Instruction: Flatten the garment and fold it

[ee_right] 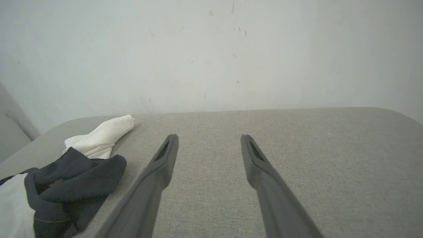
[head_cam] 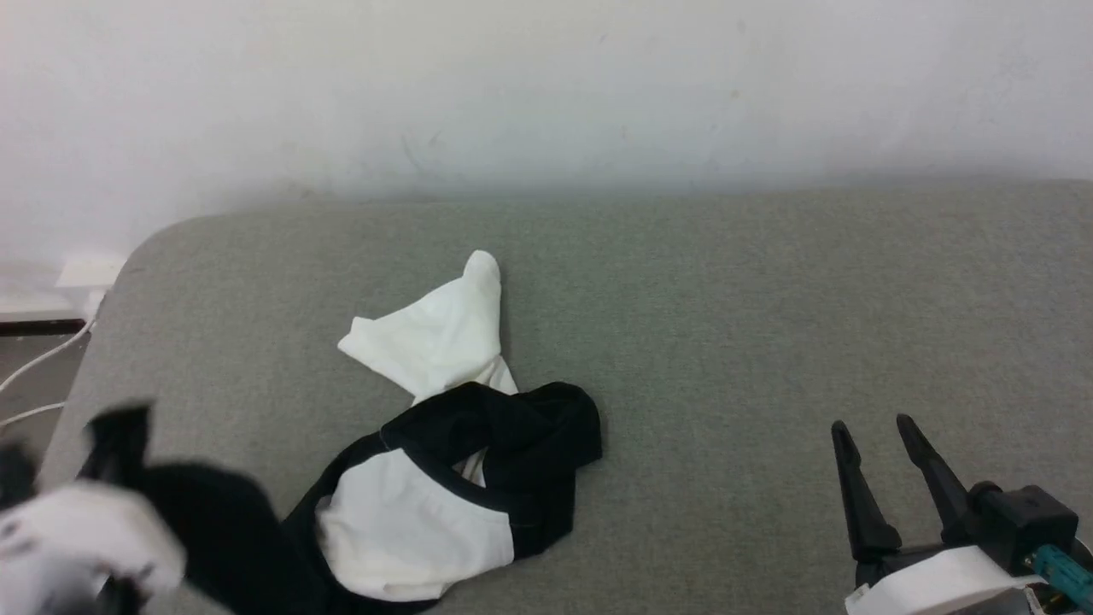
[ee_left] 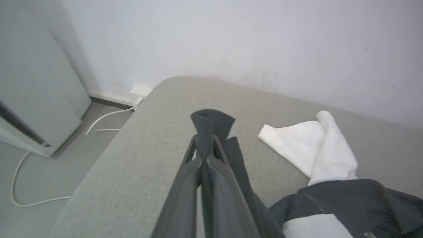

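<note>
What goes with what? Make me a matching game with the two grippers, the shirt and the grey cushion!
Things:
1. left gripper
2. right gripper
3. shirt
4. grey cushion

States:
A. open, holding nothing
B. up against the white wall
C. shut on the shirt's black part
D. crumpled, black and white

Pairs: 1-C, 2-A, 3-D, 4-B
</note>
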